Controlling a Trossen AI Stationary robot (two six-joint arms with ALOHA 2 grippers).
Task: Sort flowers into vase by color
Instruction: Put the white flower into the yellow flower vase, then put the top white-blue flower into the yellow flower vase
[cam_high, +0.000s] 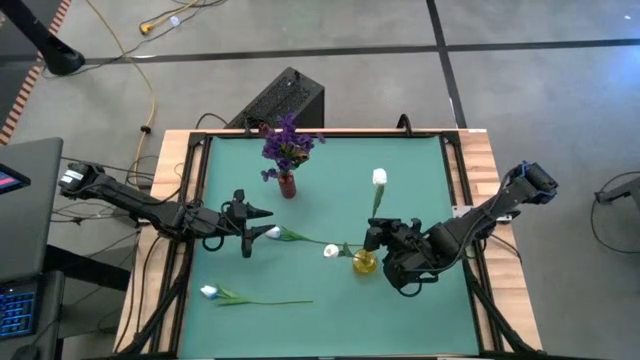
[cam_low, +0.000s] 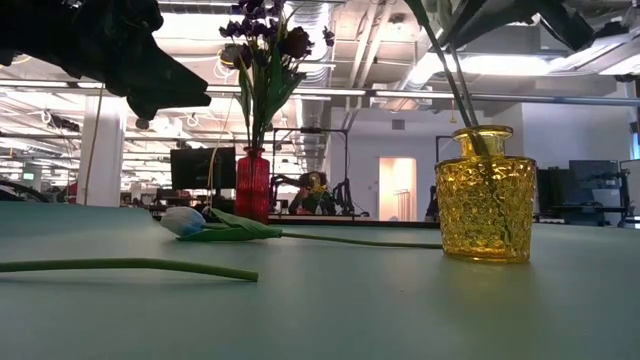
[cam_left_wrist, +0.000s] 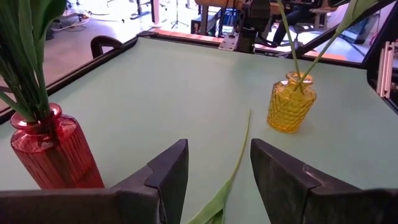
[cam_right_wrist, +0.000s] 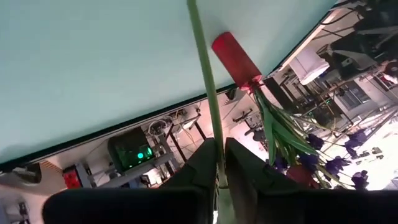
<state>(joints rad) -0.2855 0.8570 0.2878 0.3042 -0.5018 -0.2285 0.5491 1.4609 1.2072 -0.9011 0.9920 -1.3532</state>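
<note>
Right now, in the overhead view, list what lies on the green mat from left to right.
White flower lying loose → left gripper → red vase of purple flowers → yellow vase → right gripper, shut on a white flower's stem.

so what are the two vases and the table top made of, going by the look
The yellow vase looks like clear tinted glass with a pressed bumpy pattern: light passes through and stems show inside. The red vase also looks like translucent glass, vertically ribbed and glossy, though clear plastic can't be ruled out. The table top appears to be a matte green mat or coating, with little glare.
</note>
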